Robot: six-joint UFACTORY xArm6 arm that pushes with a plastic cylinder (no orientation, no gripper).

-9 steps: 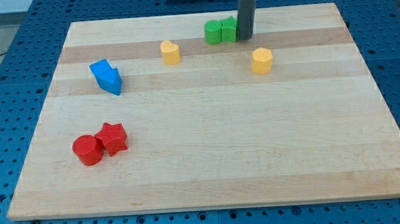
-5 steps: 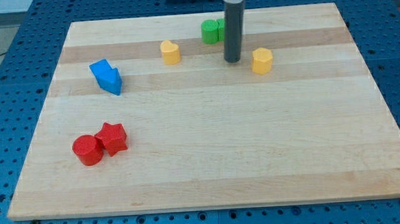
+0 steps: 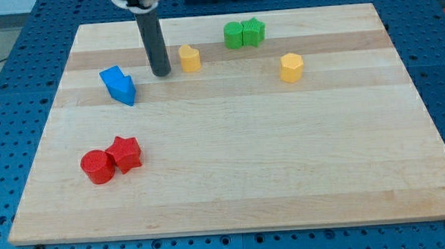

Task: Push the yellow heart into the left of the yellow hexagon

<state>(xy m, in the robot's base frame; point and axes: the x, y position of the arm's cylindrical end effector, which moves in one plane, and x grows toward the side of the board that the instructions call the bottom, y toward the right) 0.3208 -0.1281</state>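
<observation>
Red pair: a red cylinder [image 3: 96, 166] and a red star [image 3: 125, 153] sit touching each other, nearest the table's bottom edge and toward its bottom-left corner, the star on the view's right of the cylinder.
Table: a pale wooden board [image 3: 285, 159] with nothing else on its lower half.
Blue pair: two blue blocks [image 3: 119, 85] pressed together near the left edge, in the upper part of the board; their exact shapes are hard to make out.
My tip: the rod's lower end [image 3: 161, 72] rests on the board between the blue blocks and the yellow heart, just beside the heart on the view's left, with a narrow gap and no contact visible. The rod is a plain straight stick and carries nothing.
Yellow heart: [image 3: 190, 58] lies in the upper band of the board, left of centre, well apart from the hexagon.
Yellow hexagon: [image 3: 291, 67] lies toward the view's right of the heart and slightly lower, standing alone.
Green pair: a green cylinder [image 3: 234, 35] and a green star [image 3: 253, 31] touch each other closest to the top edge, right of centre.
</observation>
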